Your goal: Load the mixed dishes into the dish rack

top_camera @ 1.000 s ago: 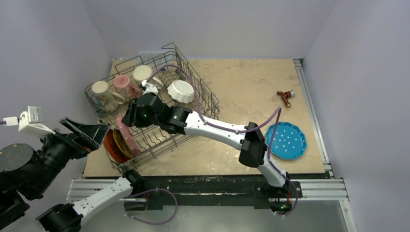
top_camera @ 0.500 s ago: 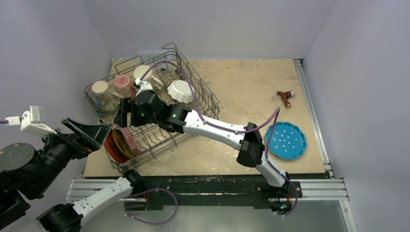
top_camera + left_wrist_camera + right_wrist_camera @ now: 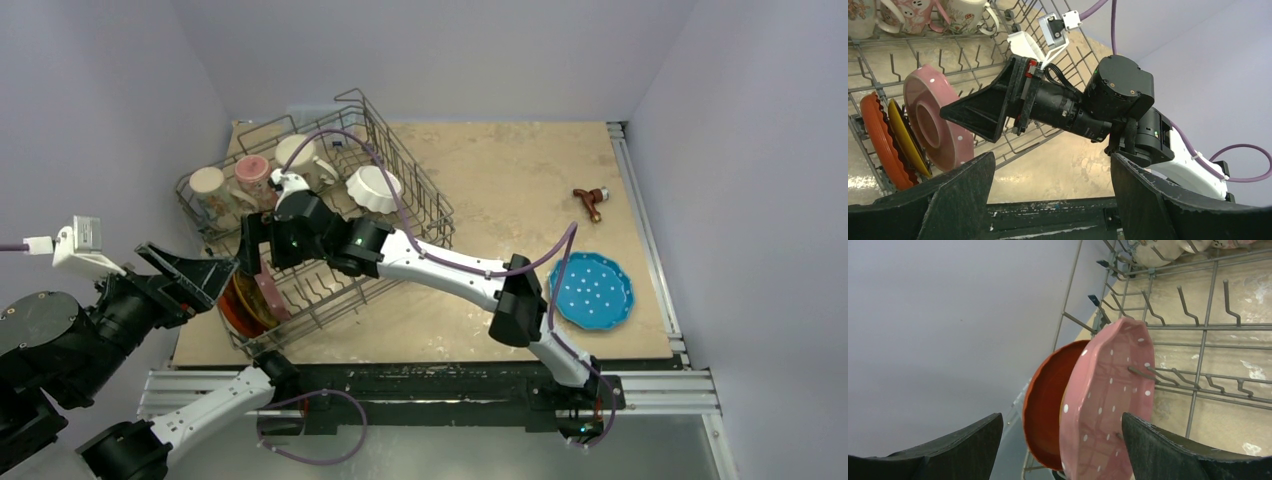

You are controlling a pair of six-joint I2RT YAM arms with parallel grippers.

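Observation:
The grey wire dish rack (image 3: 400, 165) stands at the far left. Three mugs, beige (image 3: 207, 185), pink (image 3: 250, 172) and cream (image 3: 297, 155), and the white fluted bowl (image 3: 373, 187) sit in it. The pink white-dotted plate (image 3: 1108, 400) stands on edge among the tines, beside the yellow and red-orange plates (image 3: 1048, 405). My right gripper (image 3: 1063, 440) is open with its jaws either side of these plates, not touching them. The blue plate (image 3: 592, 290) lies on the table at the right. My left gripper (image 3: 1050, 195) is open and empty beside the rack's near left corner (image 3: 190, 280).
A small brown object (image 3: 592, 200) lies on the table far right, beyond the blue plate. The right arm (image 3: 450, 265) stretches across the table and over the rack's near side. Walls close in on the left, back and right.
The pink dotted plate stayed in the rack beside the yellow plate. The right gripper opened and moved slightly left. The left arm shifted a little.

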